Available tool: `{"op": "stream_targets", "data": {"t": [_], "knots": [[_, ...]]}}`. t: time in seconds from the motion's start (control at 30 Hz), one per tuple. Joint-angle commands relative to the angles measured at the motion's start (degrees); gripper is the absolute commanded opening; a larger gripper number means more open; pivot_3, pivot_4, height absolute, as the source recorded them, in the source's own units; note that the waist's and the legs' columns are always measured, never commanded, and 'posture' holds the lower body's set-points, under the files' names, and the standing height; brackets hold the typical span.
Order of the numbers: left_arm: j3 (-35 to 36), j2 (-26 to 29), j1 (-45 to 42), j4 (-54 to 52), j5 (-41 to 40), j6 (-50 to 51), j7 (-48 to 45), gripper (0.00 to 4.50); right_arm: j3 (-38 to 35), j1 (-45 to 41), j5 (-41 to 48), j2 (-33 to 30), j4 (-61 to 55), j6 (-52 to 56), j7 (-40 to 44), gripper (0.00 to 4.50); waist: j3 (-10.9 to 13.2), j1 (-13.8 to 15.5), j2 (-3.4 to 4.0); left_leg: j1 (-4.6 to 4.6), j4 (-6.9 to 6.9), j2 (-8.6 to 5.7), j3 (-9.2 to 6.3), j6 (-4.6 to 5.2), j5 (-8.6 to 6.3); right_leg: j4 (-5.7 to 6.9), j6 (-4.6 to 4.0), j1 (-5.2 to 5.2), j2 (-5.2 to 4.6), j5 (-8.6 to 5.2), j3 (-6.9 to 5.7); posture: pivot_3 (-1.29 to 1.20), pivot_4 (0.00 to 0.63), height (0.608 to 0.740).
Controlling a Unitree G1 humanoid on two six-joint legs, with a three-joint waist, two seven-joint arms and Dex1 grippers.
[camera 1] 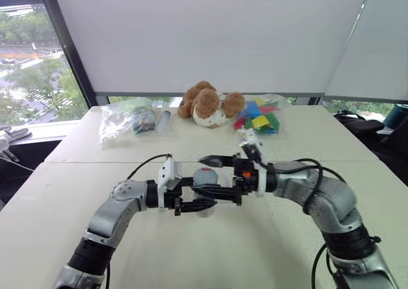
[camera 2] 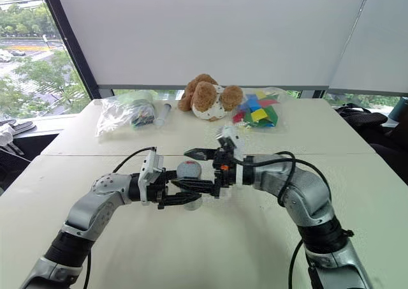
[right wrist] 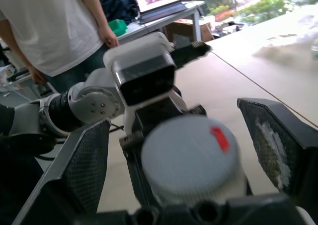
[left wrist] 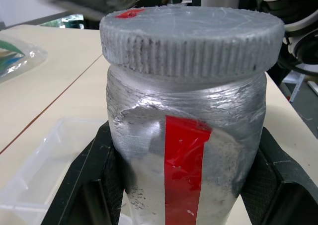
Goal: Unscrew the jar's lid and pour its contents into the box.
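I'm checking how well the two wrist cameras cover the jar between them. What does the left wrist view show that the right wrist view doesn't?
Left wrist view alone: the jar from the side, with its red label stripe, clamped between the left gripper fingers, and a corner of the box on the table behind.

Right wrist view alone: the right gripper fingers spread wide on either side of the lid, not touching it, and a person standing behind.

Both: the lid, screwed on, with a small red mark on top.
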Motion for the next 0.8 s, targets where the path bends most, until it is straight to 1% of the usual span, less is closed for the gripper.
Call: {"op": "stream_targets", "data": {"t": [0.03,0.3,0.47,0.8], "knots": [[0.33,-0.05,-1.01,-1.54,-0.66,-0.67,-0.5,2.38,1.56,-2.4,-3.05,1.39,1.52,-2.5,-0.69,4.43,0.0,-0.08,0.0,0.0,0.01,-0.01,0.02,0.0,0.0,0.0,0.0,0.0,-0.02,0.0,0.0,0.0,0.15,0.74],[0.22,-0.13,-0.93,-1.75,-0.74,-0.69,-0.36,2.38,1.25,-4.19,-6.31,1.49,6.85,-5.42,1.09,4.43,0.0,-0.18,0.0,0.01,0.0,0.0,0.01,0.0,0.0,0.02,0.01,-0.01,0.02,0.0,0.0,0.0,0.15,0.74],[0.25,-0.23,-0.86,-1.56,-0.57,-1.34,-0.31,2.38,-0.14,-3.58,-5.61,0.18,8.05,-6.05,3.73,4.43,0.0,-0.18,0.0,0.01,0.0,0.0,0.01,0.0,0.0,0.02,0.01,-0.01,0.02,0.0,0.0,0.0,0.15,0.74],[0.3,-0.27,-0.55,-1.61,-0.54,-1.74,-0.44,2.38,-1.75,-1.63,-4.37,-2.28,7.56,-5.14,6.02,4.43,0.0,-0.16,0.0,0.01,0.0,0.01,0.01,0.0,0.0,0.02,0.01,-0.01,0.01,0.01,0.0,0.0,0.15,0.74]]}}
